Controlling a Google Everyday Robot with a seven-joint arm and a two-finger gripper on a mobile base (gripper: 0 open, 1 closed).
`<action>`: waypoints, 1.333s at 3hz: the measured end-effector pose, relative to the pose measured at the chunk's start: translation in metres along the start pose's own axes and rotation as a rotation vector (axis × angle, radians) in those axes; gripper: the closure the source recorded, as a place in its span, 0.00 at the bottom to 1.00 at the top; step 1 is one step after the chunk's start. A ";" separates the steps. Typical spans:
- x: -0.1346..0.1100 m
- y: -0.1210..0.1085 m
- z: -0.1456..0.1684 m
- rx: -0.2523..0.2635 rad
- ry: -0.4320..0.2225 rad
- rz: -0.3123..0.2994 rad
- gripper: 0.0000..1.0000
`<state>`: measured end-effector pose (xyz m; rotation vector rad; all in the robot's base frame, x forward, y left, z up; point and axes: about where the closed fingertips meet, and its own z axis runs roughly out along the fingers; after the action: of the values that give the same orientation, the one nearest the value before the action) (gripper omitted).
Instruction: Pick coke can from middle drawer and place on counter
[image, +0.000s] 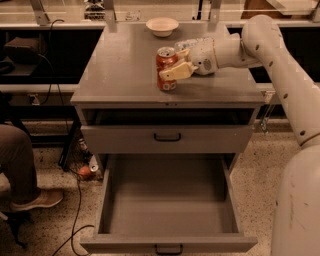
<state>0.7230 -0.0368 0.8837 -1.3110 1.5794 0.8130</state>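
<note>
The coke can (165, 60) is red-orange with a silver top and stands upright over the counter (125, 70), about midway across and near the front edge. My gripper (174, 64) comes in from the right on the white arm and is opening around the can, one tan finger (176, 72) across its front. The can's base is at or just above the counter surface; I cannot tell if it rests. The middle drawer (167, 200) is pulled wide open below, and its grey tray holds nothing.
A white bowl (162, 25) sits at the counter's back edge. The drawer above the open one (167, 136) is slightly open. A seated person's leg and shoe (25, 175) are at the left. Cables and a small object (85, 171) lie on the floor.
</note>
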 end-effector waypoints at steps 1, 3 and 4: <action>0.003 -0.003 0.008 -0.014 -0.007 0.021 0.63; 0.009 -0.007 0.012 -0.021 -0.024 0.035 0.15; 0.013 -0.008 0.007 -0.013 -0.029 0.040 0.00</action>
<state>0.7317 -0.0371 0.8692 -1.2747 1.5839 0.8641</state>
